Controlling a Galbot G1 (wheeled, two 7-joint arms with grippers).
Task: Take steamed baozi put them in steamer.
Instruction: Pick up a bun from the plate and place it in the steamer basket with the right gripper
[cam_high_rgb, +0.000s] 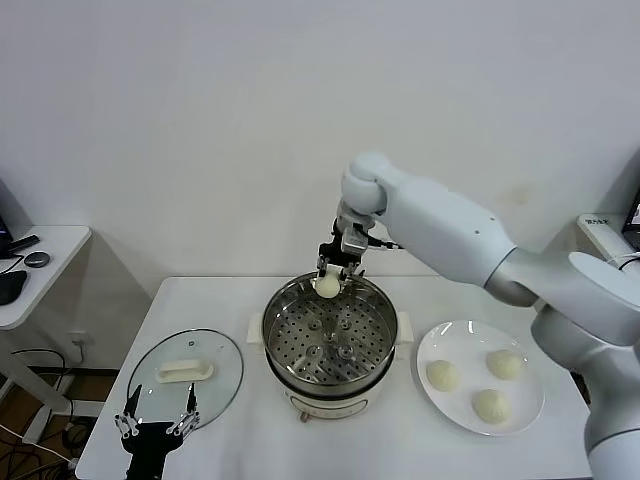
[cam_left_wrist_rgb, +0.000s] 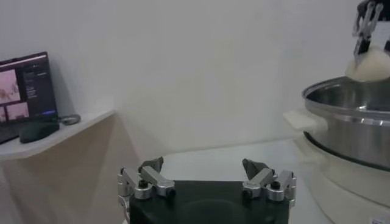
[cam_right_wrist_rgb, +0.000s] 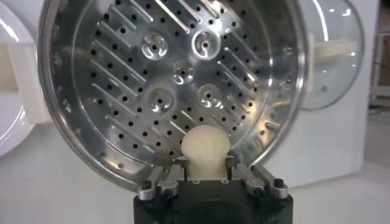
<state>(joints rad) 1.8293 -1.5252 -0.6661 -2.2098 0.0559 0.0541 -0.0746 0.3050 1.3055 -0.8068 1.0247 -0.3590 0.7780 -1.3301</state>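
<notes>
The steel steamer with its perforated tray stands at the table's middle; nothing lies on the tray. My right gripper is shut on a cream-white baozi and holds it just above the steamer's far rim; the bun shows between the fingers in the right wrist view and far off in the left wrist view. Three more baozi lie on the white plate at the right. My left gripper hangs open and empty at the front left, by the lid.
A glass lid with a white handle lies on the table left of the steamer. A side desk with a mouse stands further left. The wall is close behind the table.
</notes>
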